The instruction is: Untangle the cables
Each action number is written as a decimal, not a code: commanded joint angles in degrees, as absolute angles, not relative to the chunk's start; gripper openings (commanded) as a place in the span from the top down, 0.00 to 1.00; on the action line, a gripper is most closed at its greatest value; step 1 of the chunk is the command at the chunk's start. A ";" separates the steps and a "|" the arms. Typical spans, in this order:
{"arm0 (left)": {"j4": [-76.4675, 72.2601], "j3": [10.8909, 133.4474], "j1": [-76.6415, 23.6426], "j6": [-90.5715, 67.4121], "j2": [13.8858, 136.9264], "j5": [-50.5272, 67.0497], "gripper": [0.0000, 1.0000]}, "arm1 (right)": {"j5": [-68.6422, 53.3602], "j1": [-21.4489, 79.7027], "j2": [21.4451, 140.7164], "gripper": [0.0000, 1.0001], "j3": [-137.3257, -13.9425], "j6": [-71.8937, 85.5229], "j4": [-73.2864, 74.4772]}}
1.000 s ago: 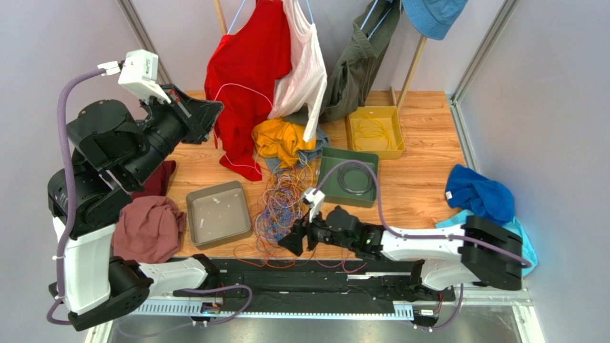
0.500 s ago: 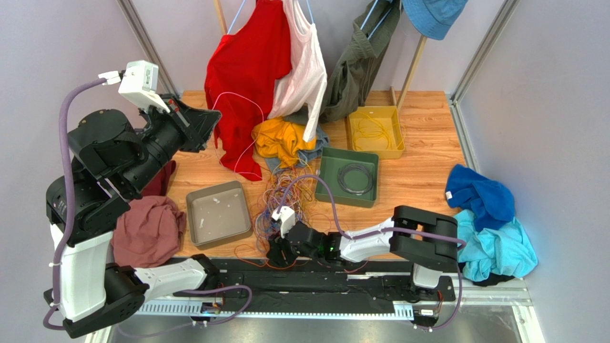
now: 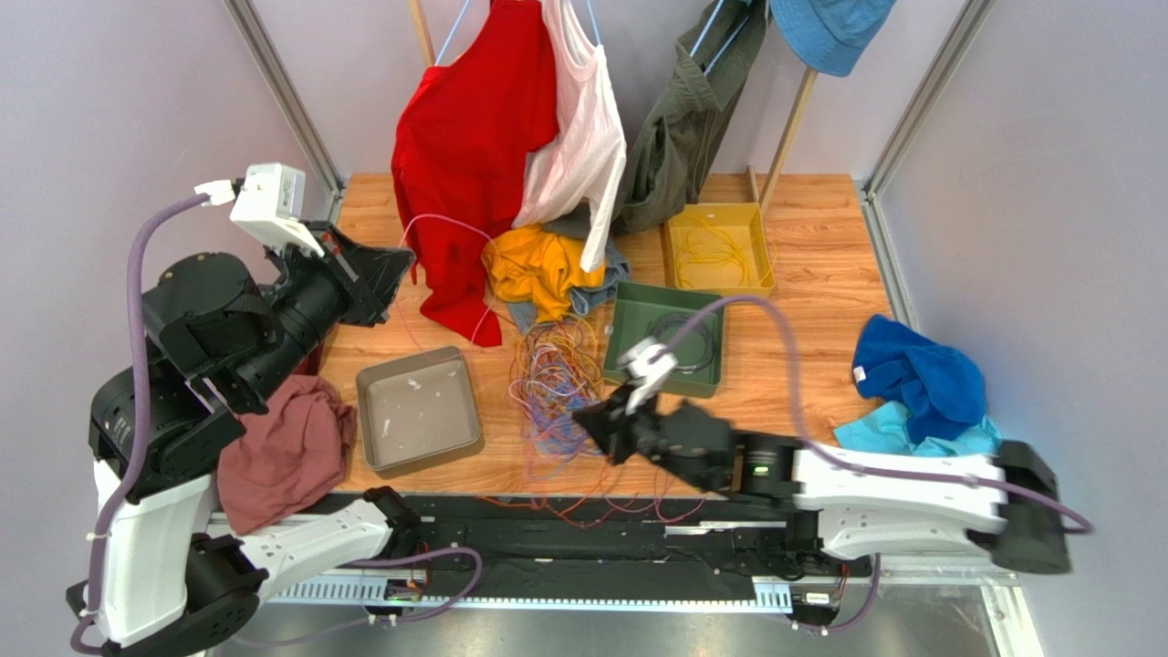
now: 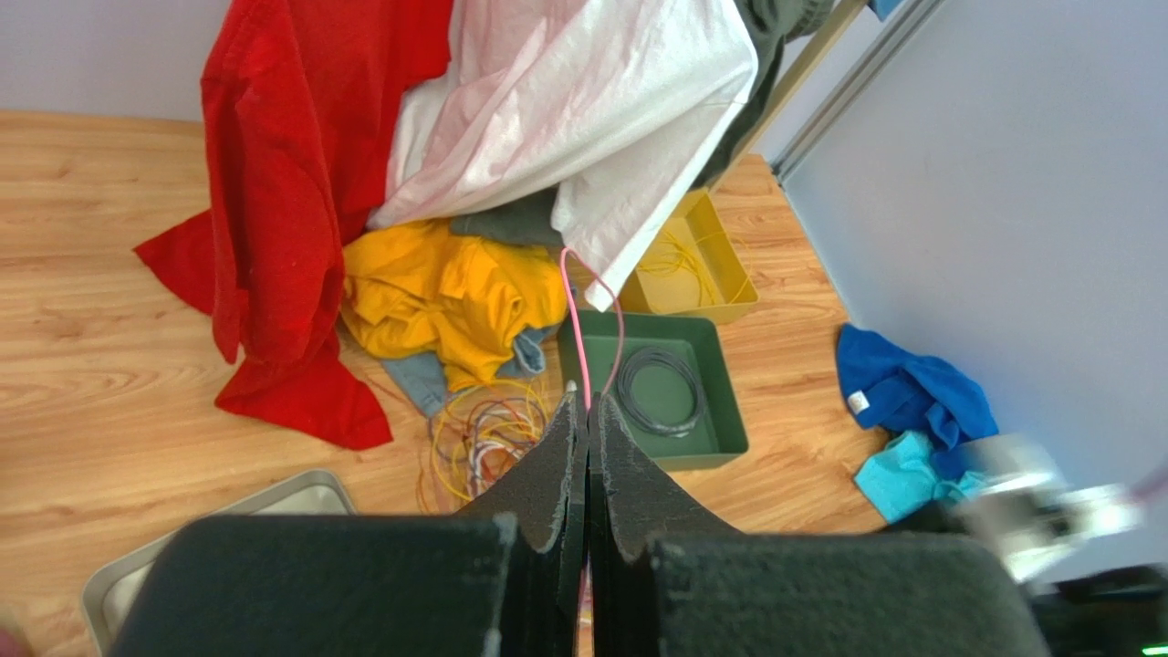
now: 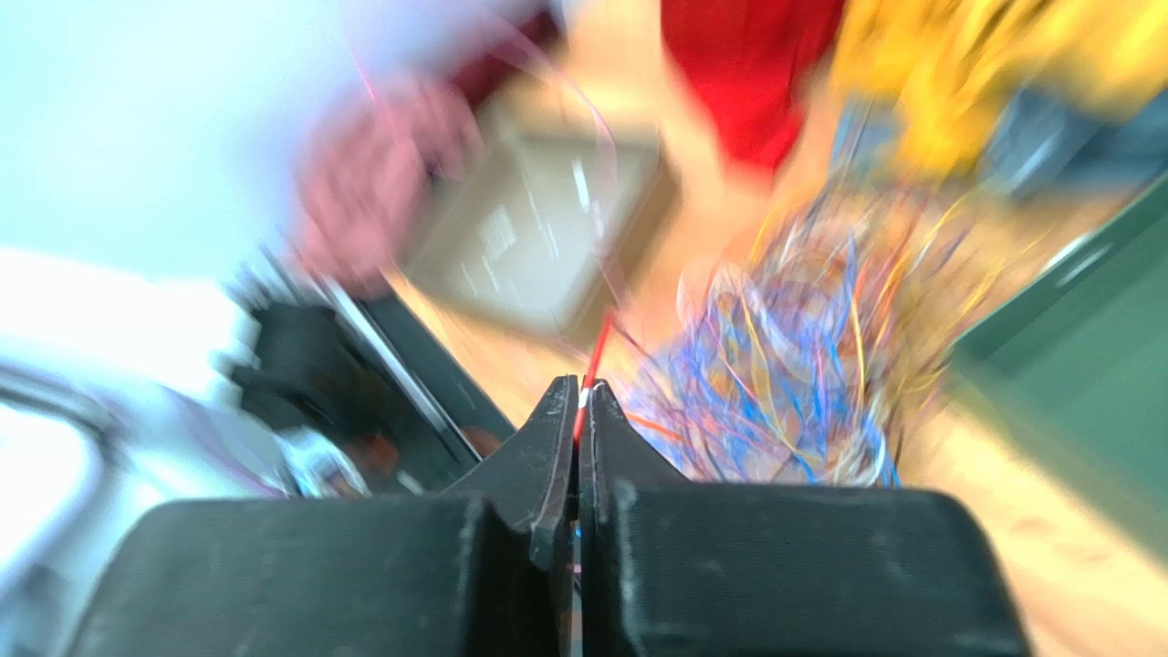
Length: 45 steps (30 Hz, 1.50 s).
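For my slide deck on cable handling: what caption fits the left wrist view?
Left gripper, shut, holds a thin pink cable high over the multicoloured cable tangle and green rectangular tray.

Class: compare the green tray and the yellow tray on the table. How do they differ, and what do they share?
The green tray holds a dark ring-shaped coil; the yellow tray holds thin yellow wires. The green tray sits nearer the arms, the yellow tray behind it. Both are open rectangular trays.
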<state>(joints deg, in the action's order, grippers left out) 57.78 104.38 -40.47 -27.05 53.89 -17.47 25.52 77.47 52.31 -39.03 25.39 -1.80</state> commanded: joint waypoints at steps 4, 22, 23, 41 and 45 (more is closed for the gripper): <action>55.46 107.31 -40.34 -24.88 54.31 -19.42 1.00 | 38.40 77.78 28.86 1.00 -48.69 24.16 30.11; 59.58 123.38 -40.34 -21.01 61.43 -21.62 1.00 | 27.69 77.78 40.57 1.00 -40.70 25.14 19.53; 59.59 125.66 -40.34 -20.83 62.48 -21.36 1.00 | 27.16 77.78 42.17 1.00 -40.17 25.14 18.64; 59.41 128.85 -40.34 -19.69 65.39 -19.15 1.00 | 24.52 78.40 52.57 0.15 -48.96 23.73 21.27; 59.24 128.41 -40.34 -18.81 65.21 -21.53 1.00 | 25.40 78.40 48.00 0.15 -47.46 22.94 19.34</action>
